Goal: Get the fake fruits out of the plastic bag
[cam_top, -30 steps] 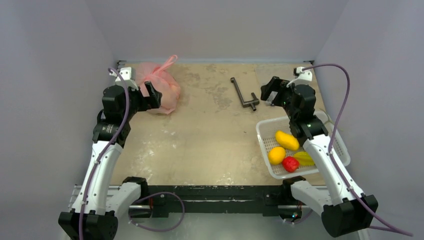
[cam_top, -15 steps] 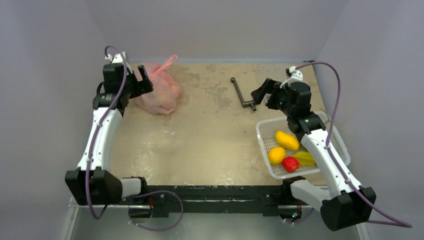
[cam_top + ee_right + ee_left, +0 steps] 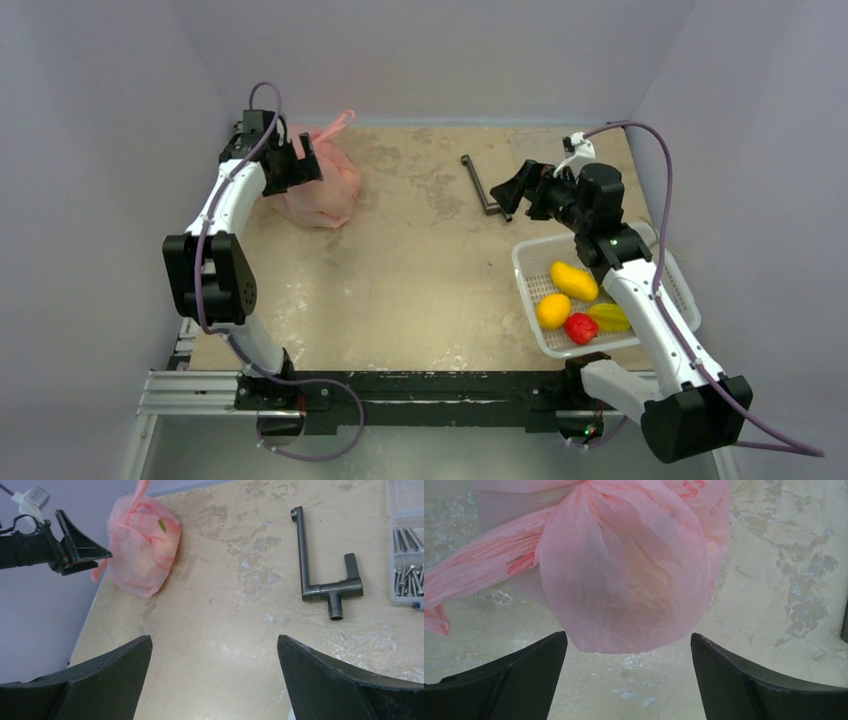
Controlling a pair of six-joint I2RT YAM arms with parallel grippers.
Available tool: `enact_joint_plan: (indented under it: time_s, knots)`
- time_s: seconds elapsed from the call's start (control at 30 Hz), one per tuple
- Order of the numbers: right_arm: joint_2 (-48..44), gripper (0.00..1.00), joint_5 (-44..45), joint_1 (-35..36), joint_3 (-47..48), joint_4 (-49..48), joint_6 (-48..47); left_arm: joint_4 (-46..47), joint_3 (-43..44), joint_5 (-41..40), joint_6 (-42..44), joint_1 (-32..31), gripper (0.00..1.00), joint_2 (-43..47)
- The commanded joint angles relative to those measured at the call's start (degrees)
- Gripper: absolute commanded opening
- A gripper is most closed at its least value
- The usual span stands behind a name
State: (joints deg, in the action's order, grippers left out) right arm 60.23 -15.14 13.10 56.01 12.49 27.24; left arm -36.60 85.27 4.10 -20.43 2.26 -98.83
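The bag [image 3: 322, 188] is seen lying at the far left of the table [image 3: 420, 280], knotted at the top with a handle loop pointed toward the back wall. The fruits inside cannot be made out through the pink film; only a green fleck is seen in the right wrist view. The left gripper [image 3: 300, 165] is held at the bag's left side with its jaws spread wide, the bag's bulge framed between them; contact with the film cannot be told. The right gripper [image 3: 510, 190] is held above the table with its jaws apart and nothing between them, near a grey metal faucet [image 3: 487, 190]. A white basket [image 3: 530, 262] holding other toy fruits is set at the right.
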Motion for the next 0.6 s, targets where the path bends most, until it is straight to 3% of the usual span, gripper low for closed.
enact_joint_plan:
  time_s: [0.0,0.2,0.33,0.5,0.57]
  knots:
    - [-1.0,0.99,-3.1,0.0,0.7,-2.7,1.1,-1.7,4.7,1.5,-0.2,0.7,0.94,-5.3]
    - [-1.5,0.99,-3.8,0.0,-0.1,-2.8,2.7,-3.1,6.3,4.8,-0.4,0.7,0.77,-9.1]
    - [-1.0,0.99,-5.4,0.1,-1.0,-3.6,4.4,-4.0,6.8,5.2,-0.2,0.6,0.58,-10.2]
    - [-0.3,0.99,-6.6,0.2,-1.4,-3.7,5.9,-5.7,8.0,6.0,0.7,-1.2,0.25,-10.5]
    - [0.2,0.99,-6.9,0.5,-0.9,-2.6,5.4,-6.7,8.5,5.9,0.7,-3.5,0.06,-10.0]
